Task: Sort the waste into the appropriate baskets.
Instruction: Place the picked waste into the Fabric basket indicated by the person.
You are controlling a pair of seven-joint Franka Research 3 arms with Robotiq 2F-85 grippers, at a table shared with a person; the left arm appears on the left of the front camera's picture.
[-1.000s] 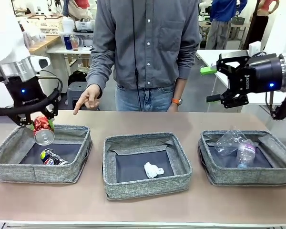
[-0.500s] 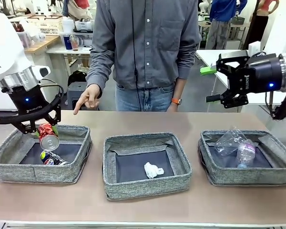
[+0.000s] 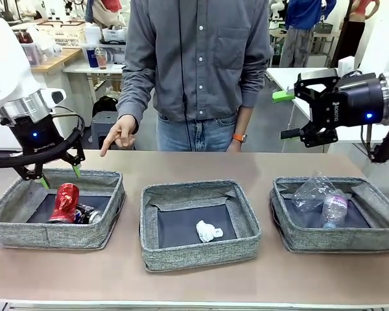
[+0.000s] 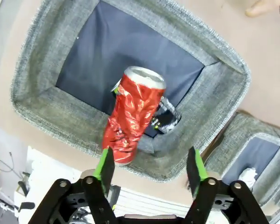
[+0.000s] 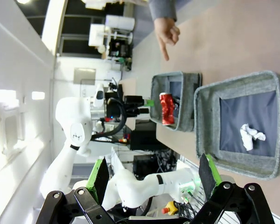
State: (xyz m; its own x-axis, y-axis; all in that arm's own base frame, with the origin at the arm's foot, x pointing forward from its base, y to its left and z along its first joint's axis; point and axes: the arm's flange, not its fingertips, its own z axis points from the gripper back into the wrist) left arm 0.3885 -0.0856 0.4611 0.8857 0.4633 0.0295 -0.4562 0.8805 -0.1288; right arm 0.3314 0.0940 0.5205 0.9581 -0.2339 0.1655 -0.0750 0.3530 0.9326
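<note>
My left gripper (image 3: pixel 59 176) hangs open over the left basket (image 3: pixel 52 234). Free of its fingers, the crushed red can (image 3: pixel 65 202) stands tilted inside, against the dark-silver can (image 3: pixel 88 214). In the left wrist view the red can (image 4: pixel 133 114) lies just beyond the green fingertips (image 4: pixel 104 165), touching neither. A crumpled white tissue (image 3: pixel 209 230) lies in the middle basket (image 3: pixel 201 254). Inside the right basket (image 3: pixel 340 238) are the clear bottle (image 3: pixel 334 208) and the plastic cup (image 3: pixel 311 191). High above that basket, my right gripper (image 3: pixel 286 115) is open and holds nothing.
A person in a grey shirt stands at the far side of the table, one hand (image 3: pixel 120 135) pointing down behind the left basket. Bare tabletop (image 3: pixel 194 285) runs along the front of the three baskets.
My left gripper has opened and let go of the red can, which dropped into the left basket beside the dark can. The right arm has not moved.
</note>
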